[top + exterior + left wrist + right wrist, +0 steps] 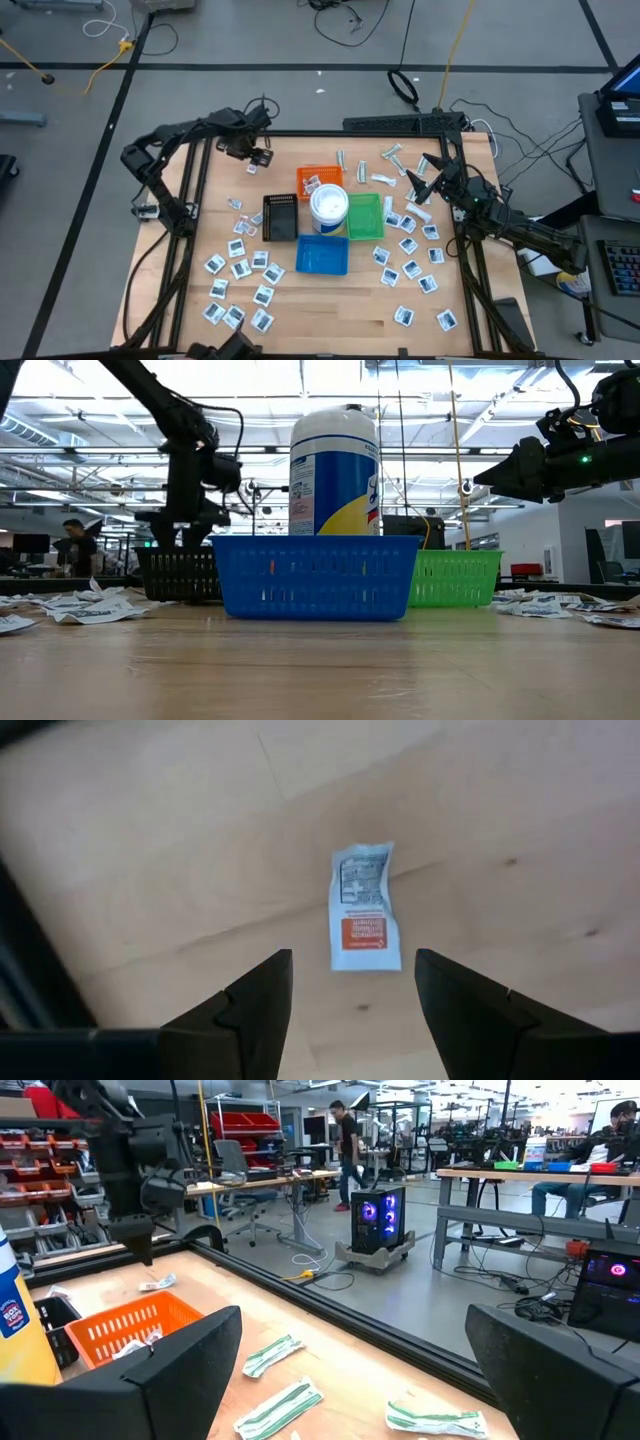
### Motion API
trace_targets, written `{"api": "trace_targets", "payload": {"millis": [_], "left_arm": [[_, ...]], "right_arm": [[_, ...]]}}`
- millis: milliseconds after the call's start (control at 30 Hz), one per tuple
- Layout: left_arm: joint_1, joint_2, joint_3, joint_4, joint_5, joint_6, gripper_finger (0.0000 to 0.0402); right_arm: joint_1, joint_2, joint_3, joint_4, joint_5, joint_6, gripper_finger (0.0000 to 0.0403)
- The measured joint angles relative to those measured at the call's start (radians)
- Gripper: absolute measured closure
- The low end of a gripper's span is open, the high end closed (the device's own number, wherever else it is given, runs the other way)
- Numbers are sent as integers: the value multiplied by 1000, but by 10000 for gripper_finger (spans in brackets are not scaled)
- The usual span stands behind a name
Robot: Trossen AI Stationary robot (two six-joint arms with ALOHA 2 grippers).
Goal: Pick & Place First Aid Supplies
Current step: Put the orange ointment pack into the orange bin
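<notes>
Nearest the front edge of the counter (330, 315), white packets (240, 268) lie scattered at left and more packets (415, 270) at right, flat on the wood. Behind them, mid-counter, sits the blue tray (322, 254), with the black tray (281, 216) to its left rear and the green tray (364, 216) to its right rear. The tub (328, 207) stands upright between these, touching the orange tray (319, 180) behind it, which holds a few packets. Wrapped strips (392, 156) lie at the far right of the counter, beyond the green tray.

The right gripper (424, 182) hangs above the counter just right of the green tray, its fingers (190, 1355) spread wide and holding nothing; strips lie on the wood under it.

The left gripper (262, 158) hovers over the far left part of the counter, left of the orange tray. Its fingers (255, 1005) are apart and empty. Directly below, between them in the wrist view, lies a single red-marked packet (364, 907), flat on the bare wood, apart from both fingers.

Beyond the counter, a person (349, 1140) stands among workbenches in the room.
</notes>
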Motion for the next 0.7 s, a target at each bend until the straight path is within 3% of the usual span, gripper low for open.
{"api": "trace_targets", "payload": {"millis": [500, 700], "left_arm": [[-15, 0, -175, 243, 9, 38, 188], [-16, 0, -202, 266, 9, 65, 188]], "right_arm": [[0, 0, 0, 0, 0, 0, 23], [0, 0, 0, 0, 0, 0, 23]]}}
